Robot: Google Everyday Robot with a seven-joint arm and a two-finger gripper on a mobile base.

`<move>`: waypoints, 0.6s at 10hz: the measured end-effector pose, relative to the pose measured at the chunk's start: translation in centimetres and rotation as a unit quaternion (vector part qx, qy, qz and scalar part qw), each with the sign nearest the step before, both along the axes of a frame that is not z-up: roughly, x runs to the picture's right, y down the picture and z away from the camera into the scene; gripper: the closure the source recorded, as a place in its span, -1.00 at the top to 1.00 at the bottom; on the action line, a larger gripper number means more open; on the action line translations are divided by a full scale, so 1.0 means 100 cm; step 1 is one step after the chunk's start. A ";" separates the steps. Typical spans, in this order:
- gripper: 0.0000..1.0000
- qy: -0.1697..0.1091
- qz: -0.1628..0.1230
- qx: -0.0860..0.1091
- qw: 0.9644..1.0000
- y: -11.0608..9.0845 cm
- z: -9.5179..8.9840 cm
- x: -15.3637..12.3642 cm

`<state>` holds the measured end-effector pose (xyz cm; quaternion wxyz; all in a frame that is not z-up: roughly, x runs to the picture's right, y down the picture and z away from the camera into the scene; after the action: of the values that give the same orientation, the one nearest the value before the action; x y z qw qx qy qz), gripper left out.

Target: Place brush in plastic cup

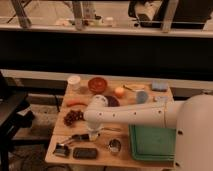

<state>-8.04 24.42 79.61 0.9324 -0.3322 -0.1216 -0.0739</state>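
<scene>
The brush (74, 140) lies on the wooden table (60, 127) near its front left. Its dark handle runs towards the gripper and its wider head (62, 149) is near the front edge. My gripper (93, 134) points down at the table, right at the handle's right end, below the white arm's elbow (98, 107). A pale plastic cup (74, 81) stands upright at the back left corner, well away from the gripper.
A flat black block (85, 153) and a small metal cup (114, 146) lie at the front. A green tray (152, 142) is at the right. Grapes (73, 117), a carrot (76, 103), a red bowl (97, 84), an orange (119, 92) and a blue cup (142, 96) are further back.
</scene>
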 end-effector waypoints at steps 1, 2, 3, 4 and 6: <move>-0.89 0.000 0.002 0.002 1.000 -0.004 -0.002 0.001; -0.89 -0.001 0.004 0.004 1.000 -0.007 -0.004 0.001; -0.89 -0.004 0.006 0.005 1.000 -0.010 -0.008 0.001; -0.89 -0.007 0.006 0.005 1.000 -0.012 -0.011 -0.001; -1.00 -0.016 0.008 0.005 1.000 -0.018 -0.024 -0.005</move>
<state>-8.53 22.67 77.20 0.9326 -0.3253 -0.1389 -0.0721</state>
